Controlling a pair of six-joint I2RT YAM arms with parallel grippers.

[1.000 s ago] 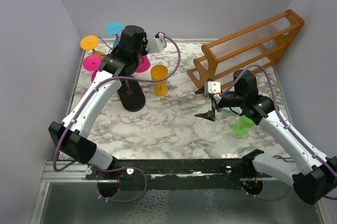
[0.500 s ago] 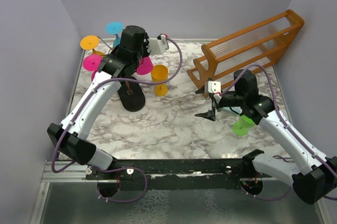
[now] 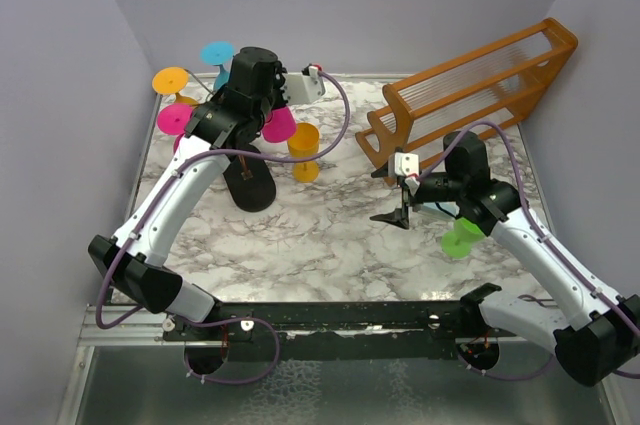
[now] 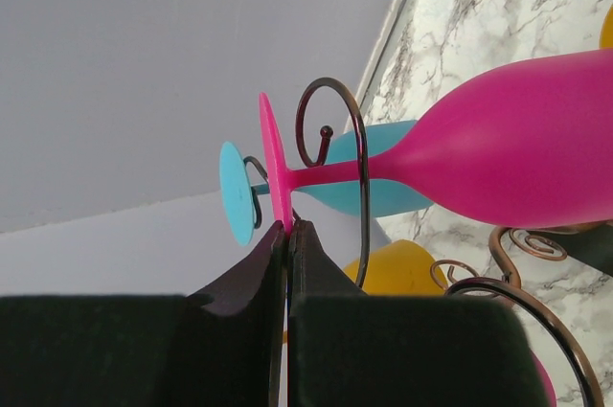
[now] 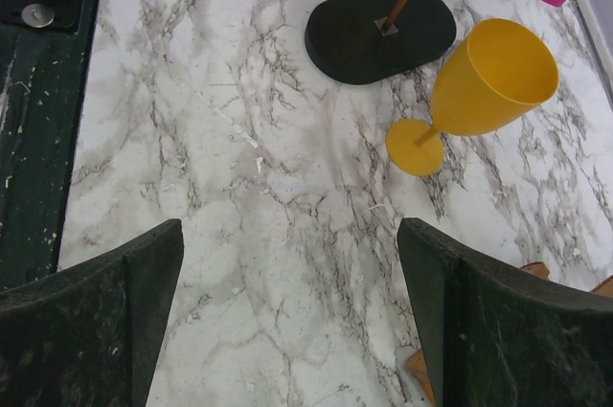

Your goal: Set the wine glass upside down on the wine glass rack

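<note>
— Status, nearest thing first?
— The right gripper (image 3: 397, 213) hangs well above the marbled surface (image 5: 239, 187), jaws wide apart, holding nothing. A green wine glass (image 3: 460, 238) sits just beside that arm. Further in, a yellow wine glass (image 5: 479, 81) stands upright near the black oval base (image 5: 380, 32) of the wine glass rack (image 4: 364, 225).
— And the glass being placed?
— The pink wine glass (image 4: 498, 139) is up at the rack. The left gripper (image 4: 288, 230) is clamped on the rim of its foot. The stem crosses one curled wire hook (image 4: 329, 81), foot on one side of the wire and bowl on the other. The glass looks tilted rather than plumb.
— So which step is this?
— The hanging itself, I judge, and close to done. Whether the hook bears the weight yet, I cannot tell.
— What does the next move call for?
— Probably easing the foot down until it rests on the curl. Then the jaws should part only a little, and the gripper should back away along the plane of the foot, so the fingers don't drag it off. A cyan wine glass (image 4: 233, 193) hangs right behind, so there is little room to swing. The wooden slatted rack (image 3: 470, 95) at the far right plays no part.
</note>
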